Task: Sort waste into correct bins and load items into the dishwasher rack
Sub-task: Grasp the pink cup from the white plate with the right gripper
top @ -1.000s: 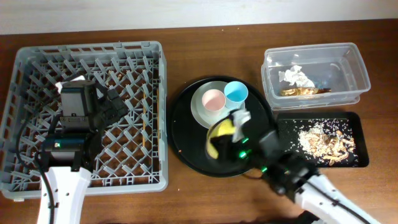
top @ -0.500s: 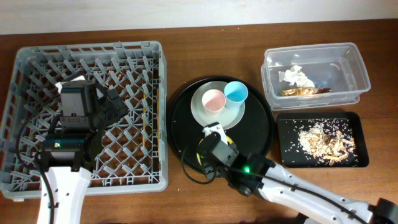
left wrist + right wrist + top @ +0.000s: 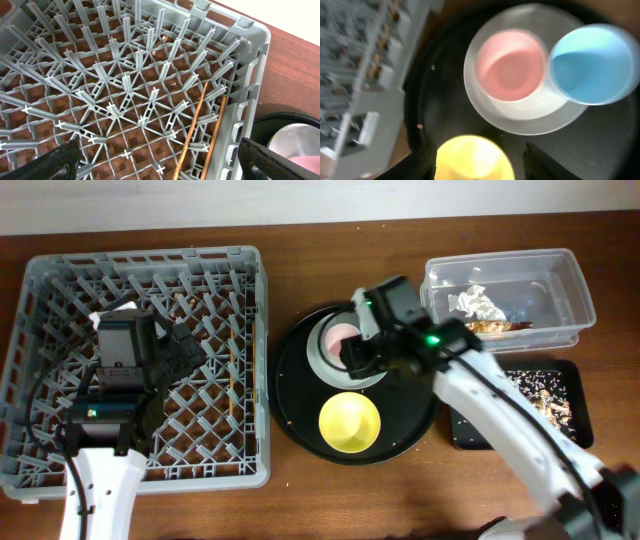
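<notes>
Plainly, the yellow bowl (image 3: 349,422) sits upright and empty on the round tray (image 3: 290,380), touched by nothing. Just beside it the pink cup (image 3: 509,66) and blue cup (image 3: 592,65) stand on the pale plate (image 3: 520,122). The right gripper (image 3: 481,154) hovers there, fingers apart and holding nothing. The left gripper (image 3: 160,155) hangs wide open over the rack (image 3: 250,45), where two chopsticks (image 3: 192,131) lie along one wall.

Rack (image 3: 150,254) pegs crowd every cell; chopsticks (image 3: 191,130) lie along right wall. Yellow bowl (image 3: 349,422) unobstructed from above.
</notes>
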### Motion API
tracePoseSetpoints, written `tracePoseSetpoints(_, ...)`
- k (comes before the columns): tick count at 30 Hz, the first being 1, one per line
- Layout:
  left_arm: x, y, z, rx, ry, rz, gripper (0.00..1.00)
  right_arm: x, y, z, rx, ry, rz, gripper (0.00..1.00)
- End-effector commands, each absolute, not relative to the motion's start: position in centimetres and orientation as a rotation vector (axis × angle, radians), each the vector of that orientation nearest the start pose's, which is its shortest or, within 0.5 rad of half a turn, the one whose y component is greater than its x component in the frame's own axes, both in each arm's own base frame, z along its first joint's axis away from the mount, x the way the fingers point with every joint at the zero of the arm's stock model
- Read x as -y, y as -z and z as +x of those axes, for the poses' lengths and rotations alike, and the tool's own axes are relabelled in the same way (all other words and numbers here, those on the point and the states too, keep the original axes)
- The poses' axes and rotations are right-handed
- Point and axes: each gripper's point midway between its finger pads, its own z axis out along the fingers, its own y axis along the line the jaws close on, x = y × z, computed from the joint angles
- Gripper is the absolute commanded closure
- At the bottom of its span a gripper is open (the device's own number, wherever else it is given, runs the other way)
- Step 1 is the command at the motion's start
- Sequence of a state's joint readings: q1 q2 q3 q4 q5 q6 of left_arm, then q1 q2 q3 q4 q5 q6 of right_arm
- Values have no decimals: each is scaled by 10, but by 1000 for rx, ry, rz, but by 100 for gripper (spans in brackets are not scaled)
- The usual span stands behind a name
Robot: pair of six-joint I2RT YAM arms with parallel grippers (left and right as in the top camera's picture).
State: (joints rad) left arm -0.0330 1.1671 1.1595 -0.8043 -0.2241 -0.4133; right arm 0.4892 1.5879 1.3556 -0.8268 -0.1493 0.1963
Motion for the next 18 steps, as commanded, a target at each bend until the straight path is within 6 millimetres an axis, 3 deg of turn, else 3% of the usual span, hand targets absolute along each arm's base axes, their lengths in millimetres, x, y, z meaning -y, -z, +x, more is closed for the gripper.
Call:
tracePoseSetpoints(1,-28,-242,330,-2280,-40,-565,1,-222,-130,339,-2693,-352,-584,44)
tracePoseSetpoints(5,-28,-242,330,-2280,-40,-566,1,-232,-111,347,-2657,-233,-691,44)
tracePoseSetpoints(12,-28,-242,330,-2280,-40,-566,1,-245,-120,366,-2535,-167,-697,45)
tracePoseSetpoints(18,-28,-242,330,-2280,-40,-566,1,-250,-120,374,-2492,-186,-683,64)
